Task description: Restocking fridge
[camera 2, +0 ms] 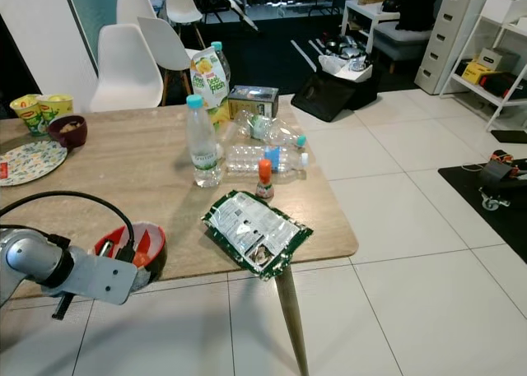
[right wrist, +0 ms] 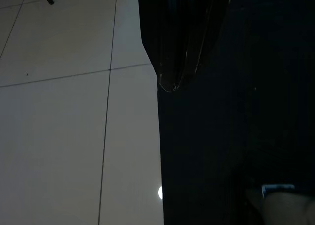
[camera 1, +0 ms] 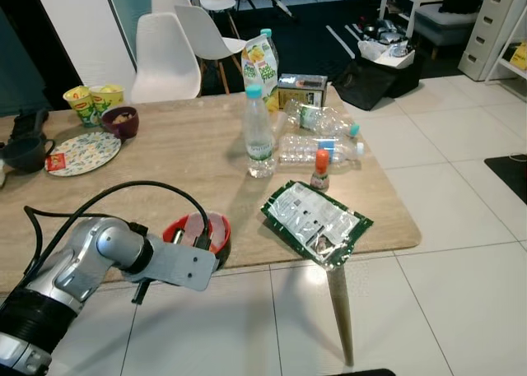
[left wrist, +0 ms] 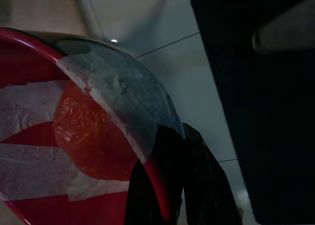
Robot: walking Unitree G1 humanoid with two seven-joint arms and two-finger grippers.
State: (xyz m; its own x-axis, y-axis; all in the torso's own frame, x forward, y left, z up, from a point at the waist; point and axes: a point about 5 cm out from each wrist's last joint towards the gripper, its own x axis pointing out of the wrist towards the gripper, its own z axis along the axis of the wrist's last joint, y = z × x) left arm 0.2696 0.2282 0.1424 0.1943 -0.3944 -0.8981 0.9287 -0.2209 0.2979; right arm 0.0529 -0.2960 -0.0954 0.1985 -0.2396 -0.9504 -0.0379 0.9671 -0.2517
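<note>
Left gripper [camera 1: 200, 243] clamps rim of red bowl [camera 1: 216, 230] at wooden table's [camera 1: 165, 158] near edge. Right gripper [right wrist: 173, 82] hangs over tiled floor; jaw state unclear.

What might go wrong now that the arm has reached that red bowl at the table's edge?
The red bowl sits right at the table edge, with the left gripper at its rim, so a clumsy pull might tip it to the floor. The bowl is uncovered and could let food spill. The green packet also overhangs the edge and could slide off if bumped.
</note>
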